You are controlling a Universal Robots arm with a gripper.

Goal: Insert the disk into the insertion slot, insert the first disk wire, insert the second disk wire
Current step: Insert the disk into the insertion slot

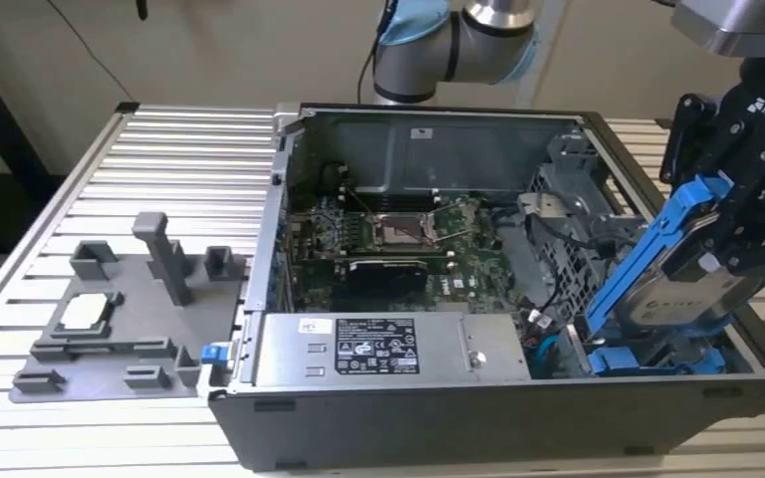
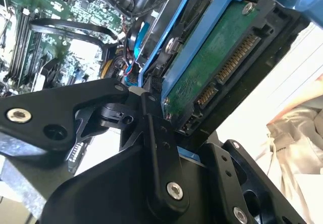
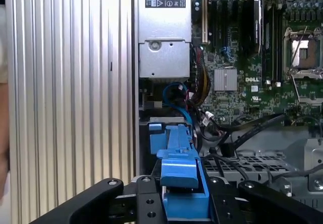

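Jaws of the black robot gripper (image 1: pixel 731 231) are clenched on the disk (image 1: pixel 681 291), a flat silver-grey metal hard drive clipped in a bright blue plastic carrier frame. It hangs steeply tilted at the exterior view's right end of the open dark grey computer case (image 1: pixel 356 423), with its lower end dipping toward the drive bay. A second blue-fronted carrier (image 1: pixel 655 360) lies at the bottom of that bay.

By these pictures, none of the three steps is finished: the disk is not seated in its slot, and neither wire is on it.

The second wrist view shows the disk's green circuit board (image 2: pixel 212 75) and its bare gold connector row (image 2: pixel 229 65). The first wrist view looks along the carrier's blue edge (image 3: pixel 179 171) to the bay, where a thin blue cable (image 3: pixel 177 95) curls loose below the silver power supply box (image 3: pixel 164 57). The exterior view shows the tilt.
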